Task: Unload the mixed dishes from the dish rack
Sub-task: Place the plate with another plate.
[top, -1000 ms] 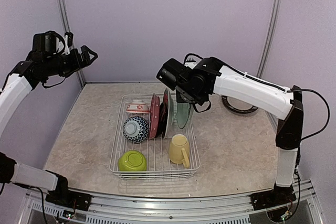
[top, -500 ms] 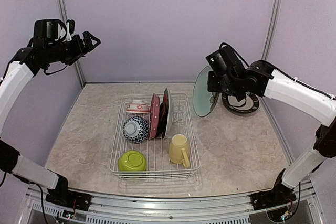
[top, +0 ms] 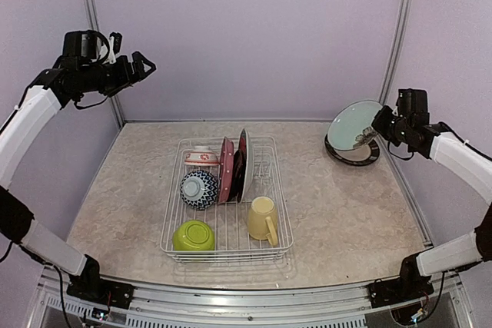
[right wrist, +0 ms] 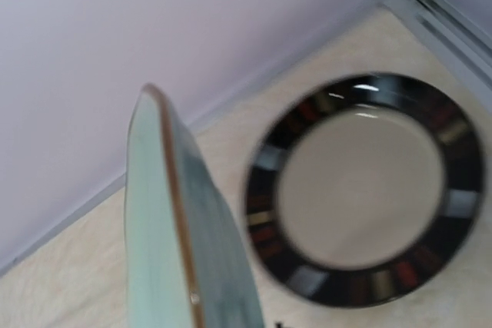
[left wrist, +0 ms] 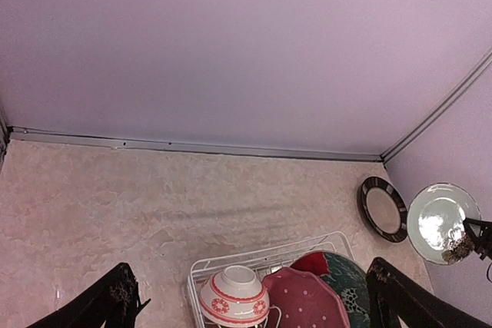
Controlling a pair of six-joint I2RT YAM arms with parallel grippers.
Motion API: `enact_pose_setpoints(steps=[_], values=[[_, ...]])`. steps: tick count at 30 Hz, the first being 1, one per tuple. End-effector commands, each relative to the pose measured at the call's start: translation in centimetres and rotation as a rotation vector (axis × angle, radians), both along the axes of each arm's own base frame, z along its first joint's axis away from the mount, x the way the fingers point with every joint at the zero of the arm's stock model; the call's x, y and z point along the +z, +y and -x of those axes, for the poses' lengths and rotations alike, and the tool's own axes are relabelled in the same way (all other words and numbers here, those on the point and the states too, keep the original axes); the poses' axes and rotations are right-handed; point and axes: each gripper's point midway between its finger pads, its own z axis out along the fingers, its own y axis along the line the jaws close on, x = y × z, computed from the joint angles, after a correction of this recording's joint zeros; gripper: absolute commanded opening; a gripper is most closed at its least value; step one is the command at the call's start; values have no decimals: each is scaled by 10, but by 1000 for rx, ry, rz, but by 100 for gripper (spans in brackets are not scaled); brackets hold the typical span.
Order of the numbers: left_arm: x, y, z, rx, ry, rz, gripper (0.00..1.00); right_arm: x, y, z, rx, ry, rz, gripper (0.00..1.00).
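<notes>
Fingers of the right gripper (top: 380,123), at the right edge of the top view, are pinched on the rim of a pale green plate (top: 354,125), held tilted above a black-rimmed plate (top: 360,160) lying flat on the table (top: 346,213). Left gripper (top: 144,67), upper left, gapes wide and empty. Dish rack (top: 286,242) sits at centre frame with bowls (top: 199,188), standing plates (top: 226,170) and a yellow mug (top: 263,217)

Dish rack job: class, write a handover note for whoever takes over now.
Left gripper: jaws open, empty, raised far left.
Right gripper: jaws shut on pale green round plate, tilted above black-rimmed round plate on the table.
White wire dish rack holds upright plates, three bowls, pale yellow mug.
Done: two plates out of rack.
To do: set plate down, unload the rest.
</notes>
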Motion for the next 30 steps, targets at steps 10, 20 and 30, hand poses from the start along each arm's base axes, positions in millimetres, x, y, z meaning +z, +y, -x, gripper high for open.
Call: enact_pose_setpoints(steps=[10, 20, 30], values=[[-16, -4, 12, -67, -41, -90, 99, -43, -72, -72, -7, -141, -308, 0], [-14, -9, 16, -95, -40, -61, 99, -82, -90, -106, -69, -65, -313, 0], [-17, -13, 16, -108, -29, -44, 99, -113, -98, -130, -86, -9, -322, 0]])
